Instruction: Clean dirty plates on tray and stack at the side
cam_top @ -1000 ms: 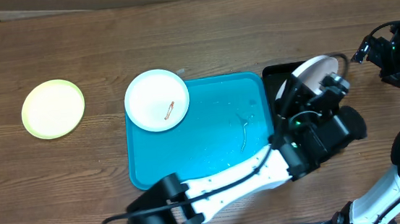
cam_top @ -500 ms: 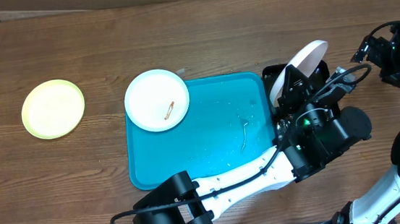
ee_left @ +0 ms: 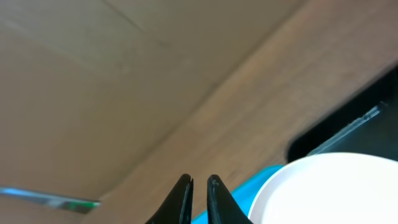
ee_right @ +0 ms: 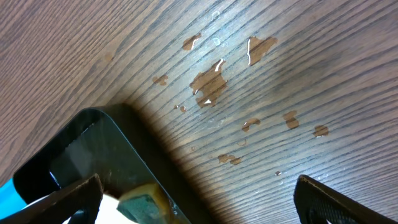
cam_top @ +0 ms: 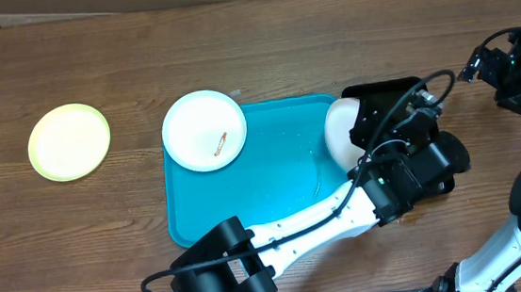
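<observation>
A plate with a pale green rim lies on the table at the far left. A white plate with a reddish smear sits over the upper left corner of the turquoise tray. A second white plate is tilted at the tray's right edge, mostly hidden under my left arm. It also shows in the left wrist view. My left gripper has its fingers nearly together beside that plate's rim; the contact point is hidden. My right gripper is wide open and empty above the table; it also shows in the overhead view.
A narrow black tray stands right of the turquoise tray and also shows in the right wrist view, holding a yellow-green sponge. Water drops lie on the wood beside it. A cardboard wall stands behind the table.
The white plate, held upright over the black tray before, has come down and moved left to the turquoise tray's right edge with the left arm. The right arm has not moved.
</observation>
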`<state>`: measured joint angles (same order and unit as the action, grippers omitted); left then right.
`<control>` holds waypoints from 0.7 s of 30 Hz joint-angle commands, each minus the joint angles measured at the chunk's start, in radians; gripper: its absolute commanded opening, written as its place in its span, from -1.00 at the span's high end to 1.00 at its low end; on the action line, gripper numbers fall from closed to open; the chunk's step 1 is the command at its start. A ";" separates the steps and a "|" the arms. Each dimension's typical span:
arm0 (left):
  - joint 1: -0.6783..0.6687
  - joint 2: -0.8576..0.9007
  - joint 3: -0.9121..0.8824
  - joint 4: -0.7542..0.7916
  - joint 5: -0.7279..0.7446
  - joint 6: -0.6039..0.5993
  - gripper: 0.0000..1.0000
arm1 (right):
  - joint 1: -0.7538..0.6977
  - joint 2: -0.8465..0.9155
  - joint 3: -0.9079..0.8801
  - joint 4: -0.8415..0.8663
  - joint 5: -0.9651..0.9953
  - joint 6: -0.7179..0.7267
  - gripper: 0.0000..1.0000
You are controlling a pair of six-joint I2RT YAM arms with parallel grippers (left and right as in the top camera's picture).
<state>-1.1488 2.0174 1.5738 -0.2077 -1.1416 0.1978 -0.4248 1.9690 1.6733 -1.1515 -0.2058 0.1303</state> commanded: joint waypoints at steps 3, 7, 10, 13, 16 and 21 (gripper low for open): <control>0.051 -0.132 0.016 -0.079 0.279 -0.231 0.74 | -0.002 -0.028 0.012 0.003 -0.005 0.004 -1.00; 0.124 -0.225 0.017 -0.174 0.462 -0.370 0.17 | -0.002 -0.028 0.012 0.003 -0.005 0.004 -1.00; 0.192 -0.303 0.018 -0.278 0.601 -0.523 -0.09 | -0.002 -0.028 0.012 0.003 -0.005 0.004 -1.00; 0.278 -0.351 0.020 -0.383 0.801 -0.689 -0.22 | -0.002 -0.028 0.012 0.003 -0.005 0.004 -1.00; 0.381 -0.355 0.037 -0.489 1.037 -0.780 -0.25 | -0.002 -0.028 0.012 0.003 -0.005 0.004 -1.00; 0.544 -0.298 0.150 -0.728 1.305 -0.771 -0.28 | -0.002 -0.028 0.012 0.003 -0.005 0.004 -1.00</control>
<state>-0.6693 1.6768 1.6379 -0.8692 -0.1017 -0.5087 -0.4248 1.9690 1.6733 -1.1522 -0.2062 0.1307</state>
